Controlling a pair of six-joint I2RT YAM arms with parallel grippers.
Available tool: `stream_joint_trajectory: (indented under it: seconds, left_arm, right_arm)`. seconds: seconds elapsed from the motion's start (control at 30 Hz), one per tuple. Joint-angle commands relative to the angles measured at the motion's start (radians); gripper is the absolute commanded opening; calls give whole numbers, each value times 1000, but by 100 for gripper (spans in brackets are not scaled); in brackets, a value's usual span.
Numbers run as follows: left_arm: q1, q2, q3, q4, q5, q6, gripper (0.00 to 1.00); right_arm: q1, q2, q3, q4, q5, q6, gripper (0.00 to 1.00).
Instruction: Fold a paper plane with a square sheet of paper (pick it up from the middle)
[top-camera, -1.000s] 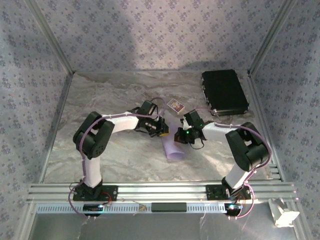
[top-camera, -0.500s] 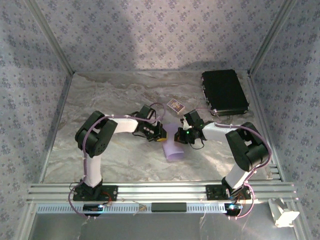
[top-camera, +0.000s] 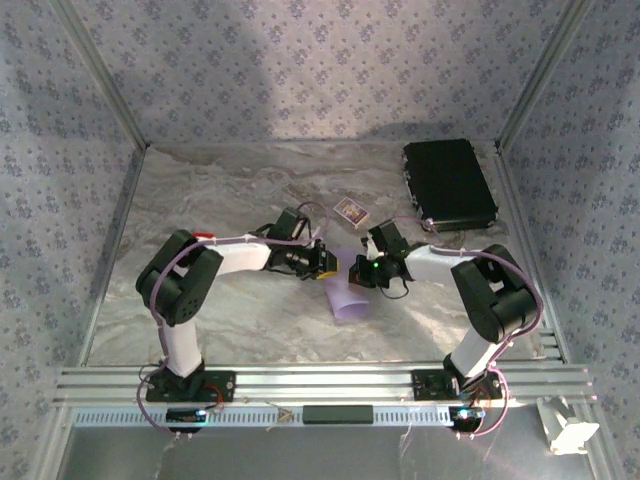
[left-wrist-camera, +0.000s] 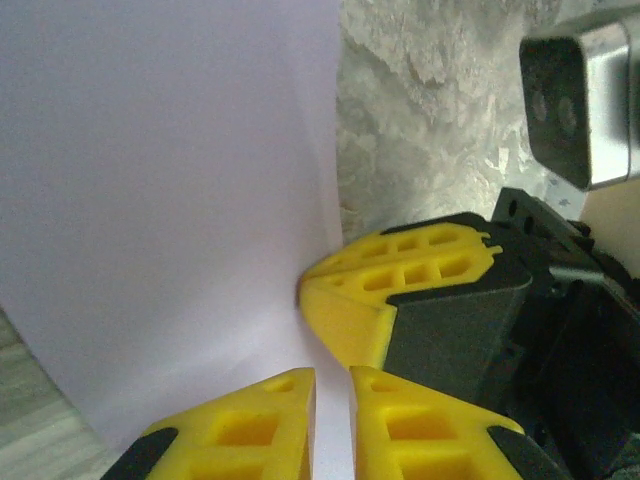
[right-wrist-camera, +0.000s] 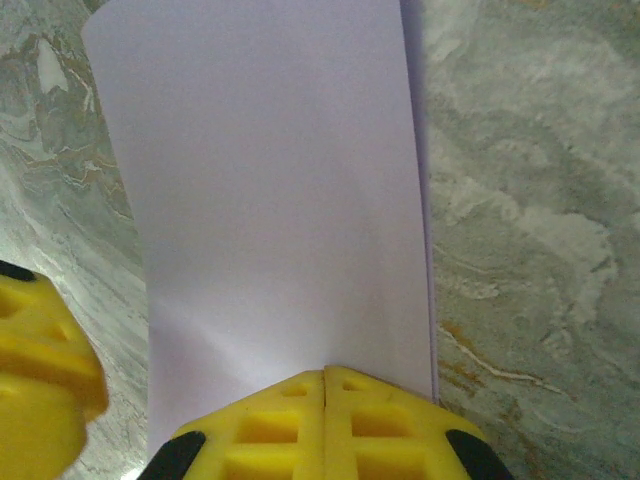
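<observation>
Pale lilac sheet of paper (top-camera: 345, 297), folded into a long narrow strip, lies near the middle of a table (top-camera: 230, 190) covered in crinkled, silvery grey marbled material. Walls (top-camera: 320, 70) papered in pale blue with small flower motifs close in the far, left and right edges. Ribbed aluminium rails (top-camera: 320, 382) run along the near edge, where both arm bases are bolted.

From above, a flat black rectangular case (top-camera: 450, 185) sits in the far right corner. A small patterned card (top-camera: 350, 210) lies just beyond the strip's far end. The left gripper (top-camera: 325, 263) and right gripper (top-camera: 358, 272) meet over the strip's middle, close together.

The right wrist camera shows what the overhead view cannot: the right gripper's yellow fingers (right-wrist-camera: 300, 420) pressed together, down on the strip's face, with the paper stretching away flat on the table. One yellow finger of the left gripper (right-wrist-camera: 40, 390) sits just beside the paper's edge.

The left wrist camera shows the left gripper (left-wrist-camera: 332, 425) with a narrow gap between its fingers and lilac paper visible through it. Whether they touch the paper cannot be told.
</observation>
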Motion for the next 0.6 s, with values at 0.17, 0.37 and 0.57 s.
stream_joint_trajectory:
  seconds: [0.17, 0.37, 0.57]
  left_arm:
    - [-9, 78, -79, 46, 37, -6, 13]
    - [-4, 85, -98, -5, 13, 67, 13]
    - [-10, -17, -41, -77, -19, 71, 13]
  right_arm:
    - [-4, 25, -52, -99, 73, 18, 0]
    - [-2, 31, -52, -94, 72, 22, 0]
    - [-2, 20, -53, -95, 78, 21, 0]
